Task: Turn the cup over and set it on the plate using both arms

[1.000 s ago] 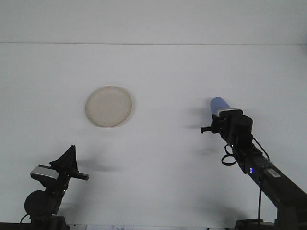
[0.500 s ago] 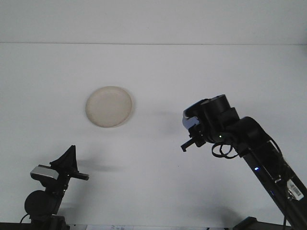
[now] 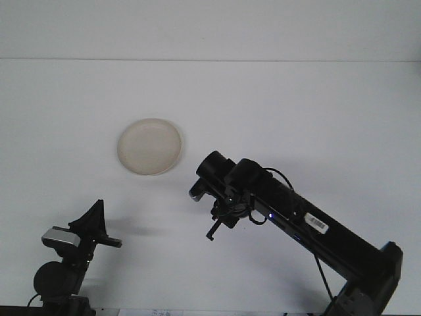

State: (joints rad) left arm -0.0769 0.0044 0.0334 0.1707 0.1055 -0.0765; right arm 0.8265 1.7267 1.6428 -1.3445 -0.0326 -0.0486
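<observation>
- We see a broad white matte table (image 3: 316, 112) filling the view from the near edge to a pale far wall; its surface is bare across the whole right half and the far strip.
- Our right arm, a long black jointed arm (image 3: 309, 227), rises from the near right corner and stretches diagonally left and farther, ending near the table's middle.
- Its right gripper (image 3: 227, 210) points almost straight down at the table. From this angle the wrist body covers the fingertips, so we cannot tell whether the fingers are apart or together, nor what they hold.
- The blue cup cannot be made out with certainty; only a small greyish-pale patch shows at the gripper's left side, and we cannot tell whether that is the cup.
- A thin black part hangs down from the wrist, its tip just above the table near the middle.
- The round cream-coloured shallow plate (image 3: 150, 146) lies flat on the table, left of centre and toward the far side. Nothing rests on it. Its right rim is near the right gripper but apart from it, with a strip of white table between them.
- Our left arm, black with a grey camera block (image 3: 59, 260), sits low in the near left corner.
- The left gripper (image 3: 96, 220) points level, toward the far side; its two dark fingers form a closed-looking wedge, tips together, holding nothing.
- Open table separates the left gripper from the plate, and wide open room lies between both grippers along the near side.
</observation>
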